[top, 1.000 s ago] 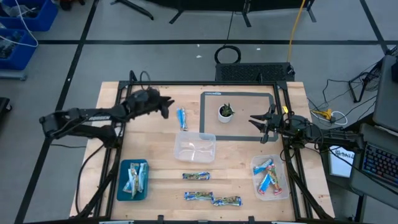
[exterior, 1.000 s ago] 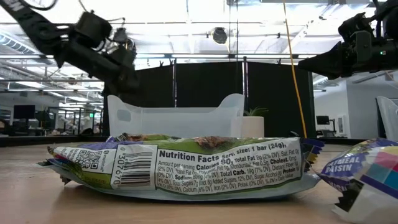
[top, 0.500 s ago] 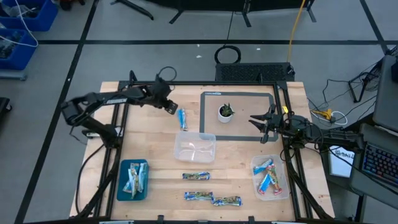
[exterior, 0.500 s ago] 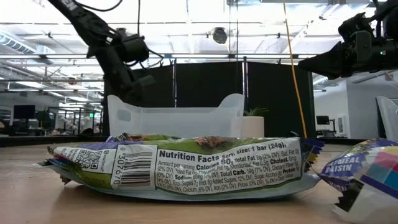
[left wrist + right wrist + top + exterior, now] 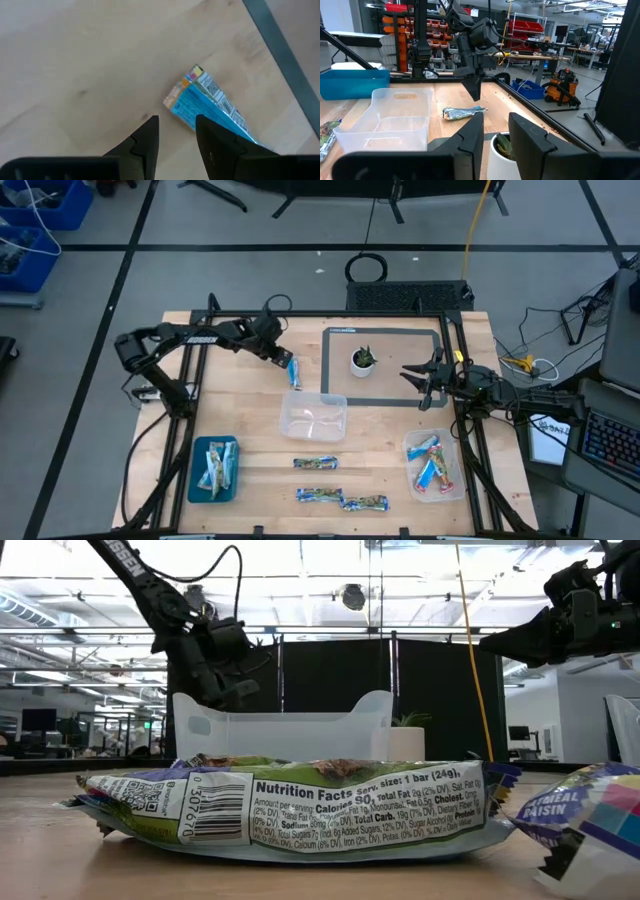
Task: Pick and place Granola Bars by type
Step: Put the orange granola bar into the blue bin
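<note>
A bright blue granola bar point(image 5: 292, 370) lies flat on the wood near the far edge; it also shows in the left wrist view point(image 5: 212, 109) and the right wrist view point(image 5: 462, 113). My left gripper point(image 5: 282, 355) hovers open just above the bar's far end point(image 5: 196, 75), fingers pointing down. Three patterned bars point(image 5: 316, 463) point(image 5: 318, 495) point(image 5: 365, 503) lie near the front edge; the closest fills the low view point(image 5: 290, 805). My right gripper point(image 5: 419, 385) waits open beside the plant pot point(image 5: 362, 361).
An empty clear tub point(image 5: 313, 417) sits mid-table. A blue tray point(image 5: 196, 470) at front left holds patterned bars. A clear tub point(image 5: 452, 488) at front right holds blue and red bars. The white plant pot stands on a grey-framed mat point(image 5: 400, 332). Bare wood lies left of the blue bar.
My left gripper has come down toward the blue bar, its fingers turning to point downward as the arm stretched out. The bars and the right arm have stayed where they were.
</note>
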